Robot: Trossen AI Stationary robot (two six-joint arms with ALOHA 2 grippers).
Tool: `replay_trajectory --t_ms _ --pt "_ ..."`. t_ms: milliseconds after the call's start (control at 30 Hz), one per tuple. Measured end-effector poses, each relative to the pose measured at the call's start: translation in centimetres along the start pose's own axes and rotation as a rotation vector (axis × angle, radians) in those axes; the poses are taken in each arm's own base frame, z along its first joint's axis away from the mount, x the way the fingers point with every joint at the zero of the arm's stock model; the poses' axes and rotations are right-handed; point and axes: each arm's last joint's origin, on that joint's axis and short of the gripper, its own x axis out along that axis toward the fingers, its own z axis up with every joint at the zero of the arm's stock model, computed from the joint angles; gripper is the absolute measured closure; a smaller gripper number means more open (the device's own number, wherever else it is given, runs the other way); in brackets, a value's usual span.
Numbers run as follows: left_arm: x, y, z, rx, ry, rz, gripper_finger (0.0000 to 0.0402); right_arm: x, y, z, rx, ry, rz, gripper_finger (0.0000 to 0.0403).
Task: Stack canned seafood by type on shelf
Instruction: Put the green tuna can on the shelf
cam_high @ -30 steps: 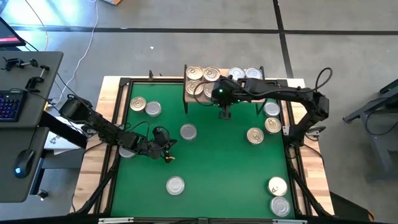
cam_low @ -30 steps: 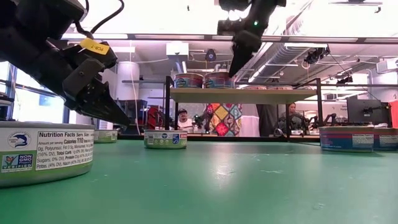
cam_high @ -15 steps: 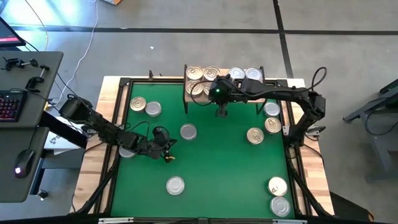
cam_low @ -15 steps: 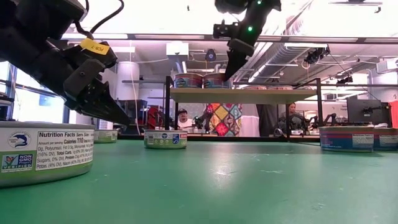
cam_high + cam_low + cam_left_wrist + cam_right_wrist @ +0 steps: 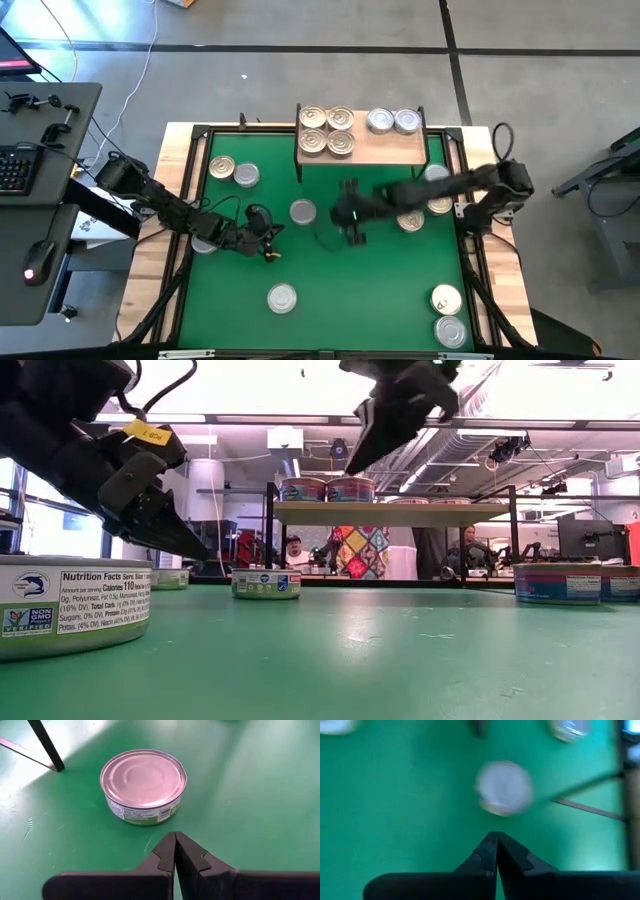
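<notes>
Right tool (image 5: 351, 218) has swung away from the shelf (image 5: 362, 146) over the green mat, fingers pressed together, empty; a silver can (image 5: 303, 212) lies just beside it. Left tool (image 5: 268, 240) waits nearby, fingers together too.

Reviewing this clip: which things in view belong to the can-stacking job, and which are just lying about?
Job: shelf with six cans on it; loose cans on the green mat, such as the silver can; right gripper; left gripper.

Lying about: keyboard, mouse.
</notes>
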Motion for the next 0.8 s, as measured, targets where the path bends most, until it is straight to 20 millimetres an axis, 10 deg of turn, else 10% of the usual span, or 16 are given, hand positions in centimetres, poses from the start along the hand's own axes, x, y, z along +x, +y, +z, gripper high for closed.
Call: replay_trajectory --t_ms 333,800 --pt "0.0 -0.1 0.3 -0.019 -0.031 0.006 0.0401 3.0 11.5 -6.2 0.256 -0.296 0.197 0.0403" --pt "2.1 1.1 3.5 -0.024 -0.090 -0.008 0.0402 4.3 11.2 -11.0 0.465 -0.395 0.160 0.0403"
